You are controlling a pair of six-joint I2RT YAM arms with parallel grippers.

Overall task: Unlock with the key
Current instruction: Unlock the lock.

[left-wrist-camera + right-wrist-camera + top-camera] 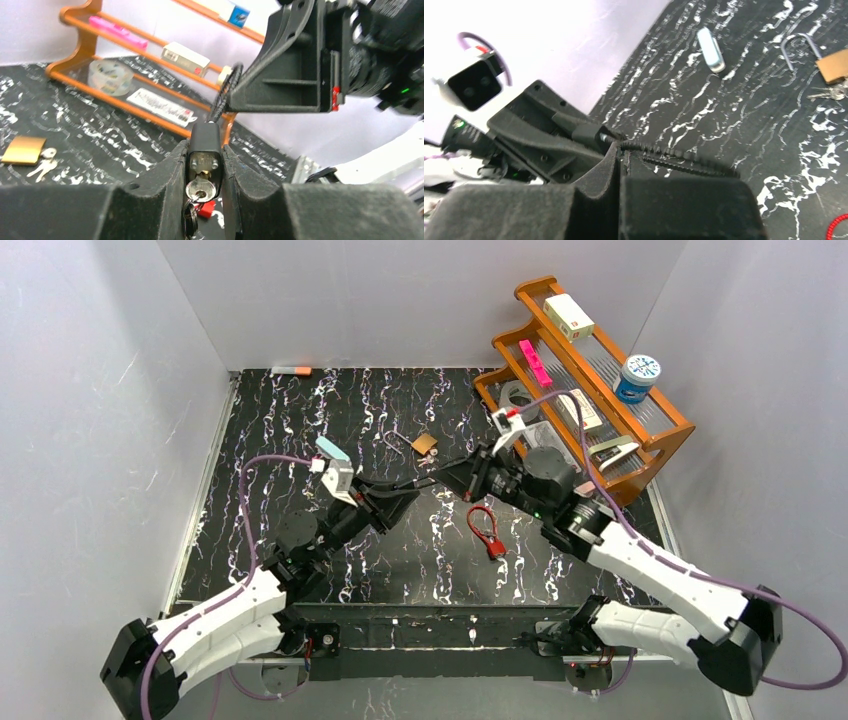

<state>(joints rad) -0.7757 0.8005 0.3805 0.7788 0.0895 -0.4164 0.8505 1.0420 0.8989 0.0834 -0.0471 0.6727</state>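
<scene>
- Left end effector (pixel 205 152) grips a black lock (pixel 205 136), held above the desk (pixel 300 420).
- Key (pixel 200 190) sits in the lock's near end.
- Right end effector (pixel 620 160) is pinched closed on the lock's ribbed cable (pixel 674 152).
- Brass padlock (pixel 425 444) lies well apart.

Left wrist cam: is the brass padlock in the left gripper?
No, the brass padlock lies on the table by small keys; the left gripper clamps a black lock.
</scene>
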